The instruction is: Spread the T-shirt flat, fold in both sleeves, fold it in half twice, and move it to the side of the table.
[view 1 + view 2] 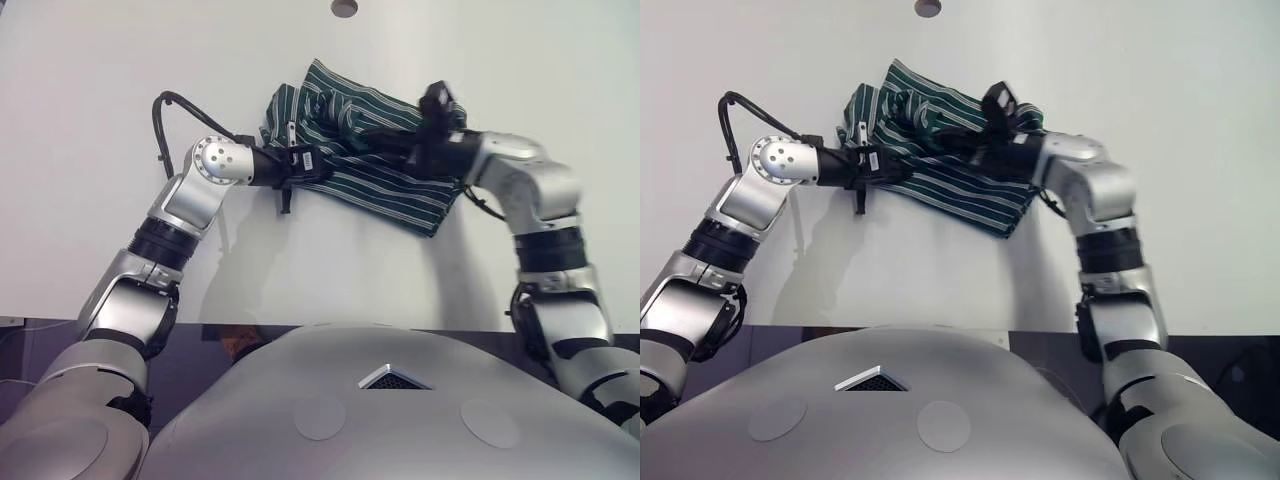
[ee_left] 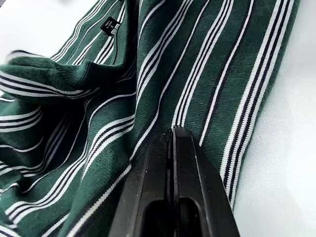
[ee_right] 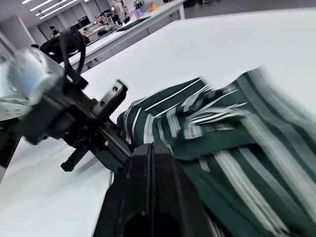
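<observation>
A dark green T-shirt (image 1: 400, 190) with white stripes lies bunched and wrinkled on the white table (image 1: 100, 80), a little right of centre. My left gripper (image 1: 330, 165) comes in from the left at the shirt's near-left edge; in the left wrist view its fingers (image 2: 163, 168) are pressed together with the striped cloth (image 2: 207, 59) at their tip. My right gripper (image 1: 358, 132) reaches in from the right over the shirt's raised middle, shut (image 3: 150, 145) at a fold of the fabric (image 3: 232, 148). The shirt's collar label (image 2: 109, 23) faces up.
A round grey grommet (image 1: 344, 8) sits in the table at the far edge. Bare white tabletop extends left, right and in front of the shirt to the front edge (image 1: 300, 322). My left arm (image 3: 64, 113) crosses the right wrist view.
</observation>
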### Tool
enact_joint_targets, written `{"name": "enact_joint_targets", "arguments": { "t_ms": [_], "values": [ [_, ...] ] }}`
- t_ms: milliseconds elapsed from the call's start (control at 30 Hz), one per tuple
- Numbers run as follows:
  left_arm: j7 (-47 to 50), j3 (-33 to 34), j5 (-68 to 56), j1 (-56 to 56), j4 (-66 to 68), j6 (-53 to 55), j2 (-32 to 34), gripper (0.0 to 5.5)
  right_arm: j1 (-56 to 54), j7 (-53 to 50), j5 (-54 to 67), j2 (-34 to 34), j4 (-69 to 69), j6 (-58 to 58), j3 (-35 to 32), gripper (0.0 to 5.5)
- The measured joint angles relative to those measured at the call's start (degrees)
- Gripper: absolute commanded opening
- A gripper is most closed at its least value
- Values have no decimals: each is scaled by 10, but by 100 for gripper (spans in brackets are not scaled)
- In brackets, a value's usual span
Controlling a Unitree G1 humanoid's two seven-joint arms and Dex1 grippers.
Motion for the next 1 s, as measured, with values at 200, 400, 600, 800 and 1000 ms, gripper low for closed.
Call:
{"name": "enact_joint_targets", "arguments": {
  "t_ms": [200, 400, 600, 800, 1000],
  "values": [
    [-1, -5, 1, -7, 14, -7, -6, 0, -66, -45, -87, 49, 169, -87, 30, 2],
    [-2, -9, 2, 4, 1, -22, 8, 0, -221, -119, -177, 15, 374, -221, -6, 2],
    [-2, -13, 5, 0, 18, -56, 11, 0, -253, -48, -243, -21, 446, -328, 15, 2],
    [-22, -29, 22, -59, 106, -146, 41, 0, -182, 70, -309, -140, 389, -423, 75, 2],
    [56, -65, 136, -231, 371, -294, 35, 0, -37, 161, -240, -203, 122, -320, 77, 2]
  ]
}}
